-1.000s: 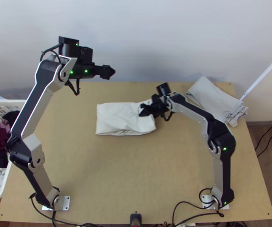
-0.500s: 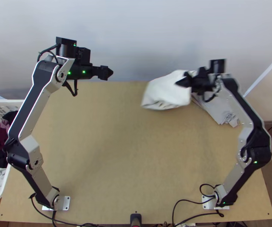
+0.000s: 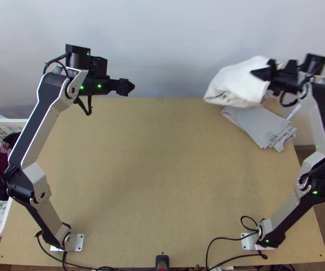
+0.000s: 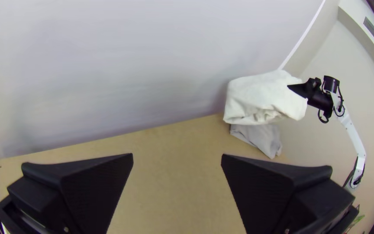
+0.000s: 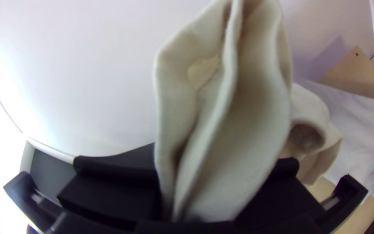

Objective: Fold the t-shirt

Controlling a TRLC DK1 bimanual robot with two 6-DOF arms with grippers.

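The white t-shirt [image 3: 238, 83], folded into a thick bundle, hangs raised over the table's back right. My right gripper [image 3: 261, 73] holds it by its right side. In the right wrist view, layered folds of the t-shirt [image 5: 239, 112] rise from between the fingers of my right gripper [image 5: 208, 212], shut on the cloth. My left gripper [image 3: 129, 87] is up at the back left, well apart from the t-shirt. The left wrist view has my left gripper [image 4: 177, 162] with its fingers wide apart and nothing between them; beyond them is the lifted t-shirt [image 4: 260, 97].
A folded grey cloth [image 3: 264, 126] lies at the table's back right, below and partly behind the raised t-shirt. A white basket [image 3: 4, 217] of clothes stands off the table's left edge. Bare wood [image 3: 153, 180] spans the table's middle. A wall rises behind the table.
My right gripper has lifted the folded t-shirt off the table's middle and carried it right and toward the back. The left arm has shifted only slightly.
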